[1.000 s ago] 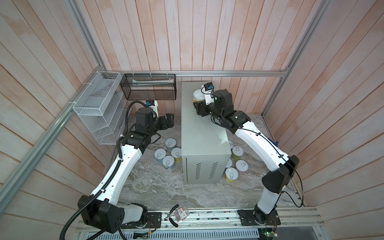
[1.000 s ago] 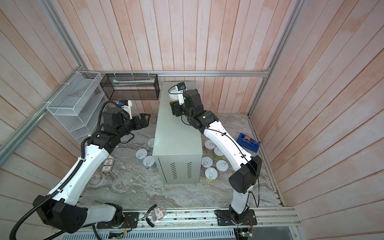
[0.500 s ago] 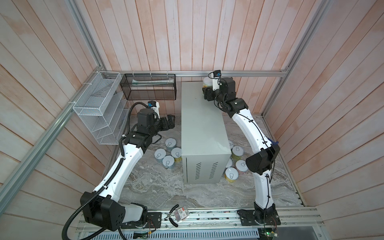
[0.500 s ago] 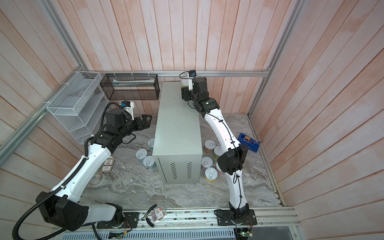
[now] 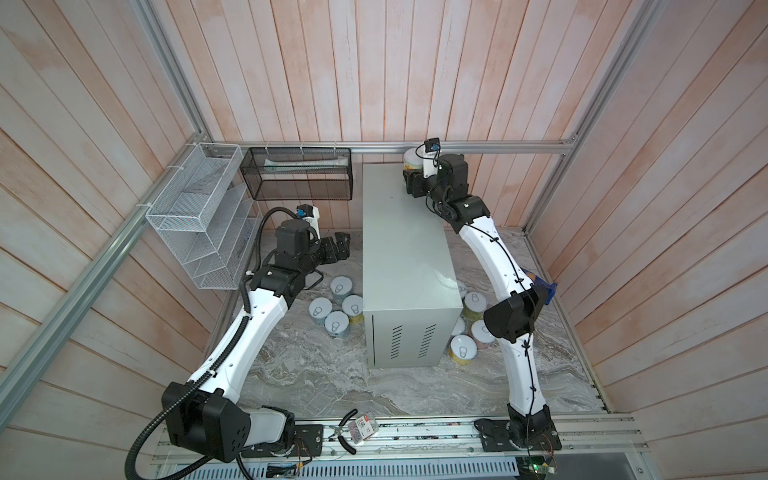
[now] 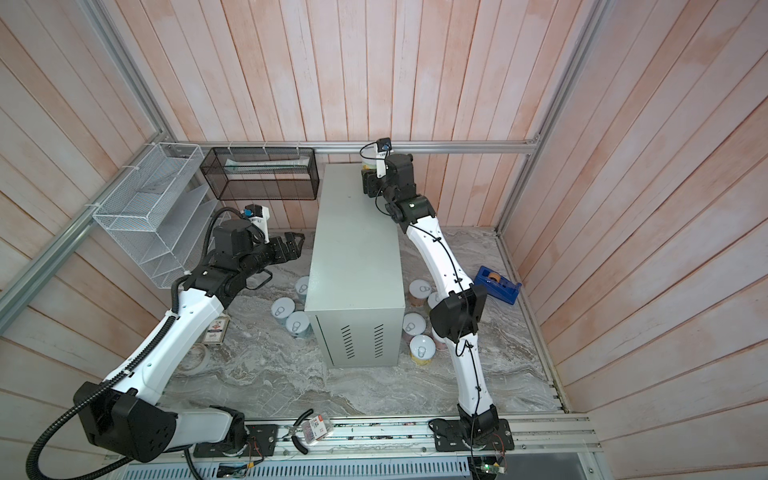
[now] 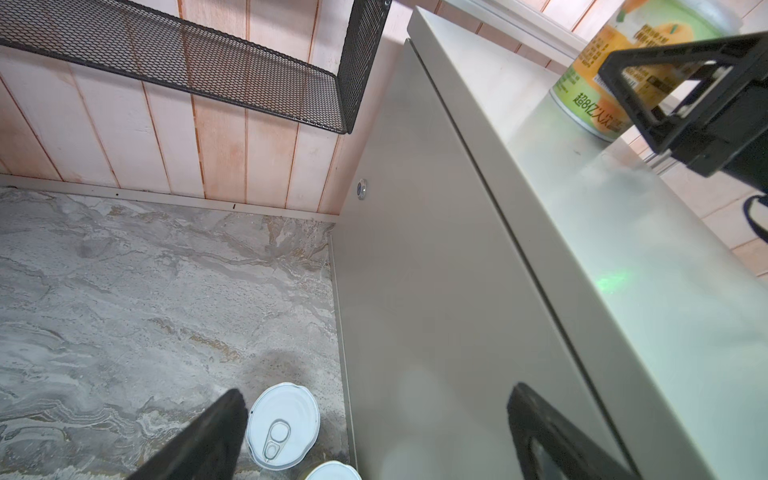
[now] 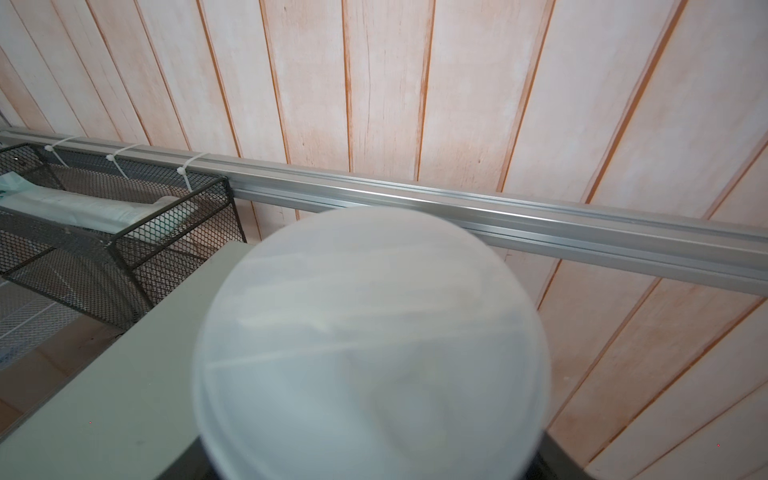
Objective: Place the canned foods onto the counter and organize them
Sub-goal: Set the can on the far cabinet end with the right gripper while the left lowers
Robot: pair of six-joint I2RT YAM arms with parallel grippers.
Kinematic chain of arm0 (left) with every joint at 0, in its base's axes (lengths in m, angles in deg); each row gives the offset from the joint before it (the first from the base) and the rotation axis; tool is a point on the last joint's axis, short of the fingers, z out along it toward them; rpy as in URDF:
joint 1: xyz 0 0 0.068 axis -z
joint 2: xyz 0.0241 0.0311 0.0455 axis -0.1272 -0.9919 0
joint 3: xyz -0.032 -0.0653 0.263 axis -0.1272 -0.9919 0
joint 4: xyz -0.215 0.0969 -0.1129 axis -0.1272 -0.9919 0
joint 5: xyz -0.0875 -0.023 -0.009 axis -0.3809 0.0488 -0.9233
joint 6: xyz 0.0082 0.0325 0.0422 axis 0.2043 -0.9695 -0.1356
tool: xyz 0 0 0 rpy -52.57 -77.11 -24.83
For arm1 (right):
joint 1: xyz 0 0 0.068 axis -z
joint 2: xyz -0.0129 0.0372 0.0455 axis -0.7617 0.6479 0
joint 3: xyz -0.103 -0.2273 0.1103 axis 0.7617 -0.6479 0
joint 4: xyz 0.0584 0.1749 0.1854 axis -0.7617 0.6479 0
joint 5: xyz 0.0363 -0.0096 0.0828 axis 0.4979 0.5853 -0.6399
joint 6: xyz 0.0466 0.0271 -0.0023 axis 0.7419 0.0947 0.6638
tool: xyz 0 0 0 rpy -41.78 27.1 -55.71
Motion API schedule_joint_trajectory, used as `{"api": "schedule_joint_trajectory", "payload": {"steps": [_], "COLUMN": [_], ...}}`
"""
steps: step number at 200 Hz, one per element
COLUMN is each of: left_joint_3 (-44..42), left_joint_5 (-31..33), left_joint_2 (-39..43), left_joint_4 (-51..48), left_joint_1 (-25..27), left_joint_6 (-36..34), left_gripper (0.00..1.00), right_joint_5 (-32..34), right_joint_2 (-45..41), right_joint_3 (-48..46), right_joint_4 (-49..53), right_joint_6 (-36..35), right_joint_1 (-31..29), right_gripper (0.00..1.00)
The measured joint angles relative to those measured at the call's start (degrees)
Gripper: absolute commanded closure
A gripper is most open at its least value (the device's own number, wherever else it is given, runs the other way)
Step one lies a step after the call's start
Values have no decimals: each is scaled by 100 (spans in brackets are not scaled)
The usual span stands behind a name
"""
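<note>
Up at the far end of the counter [image 5: 399, 232], by its right back corner in both top views, the right pincer [image 5: 409, 173] is closed partway around a can [image 7: 586, 83] with a green and orange label. The can stands upright between the jaws, and in the left wrist view its base looks to sit on the flat top. In the right wrist view its pale, blurred lid fills the space ahead of the jaws. The left pincer [image 5: 343, 245] hangs beside the counter's left wall with its jaws spread wide and nothing in them. Below it, a cluster of loose cans [image 5: 336, 307] stands on the marble surface [image 5: 332, 374]. More cans [image 5: 469, 328] stand along the counter's right side.
</note>
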Motion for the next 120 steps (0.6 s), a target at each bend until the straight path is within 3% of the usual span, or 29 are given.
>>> {"api": "schedule_joint_trajectory", "payload": {"steps": [76, 96, 120], "left_joint_3": [-345, -391, -494], "left_joint_5": [2, 26, 46], "left_joint_2": [0, 0, 0], "left_joint_4": [107, 111, 118], "left_joint_1": [0, 0, 0], "left_joint_6": [2, 2, 4], "left_gripper": [0, 0, 0], "right_joint_5": [-46, -46, -44], "right_joint_2": [291, 319, 319], "right_joint_3": [186, 201, 203], "right_joint_4": [-420, -463, -452], "right_joint_6": [-63, -66, -90], "right_joint_1": [44, 44, 44], "right_gripper": [44, 33, 11]}}
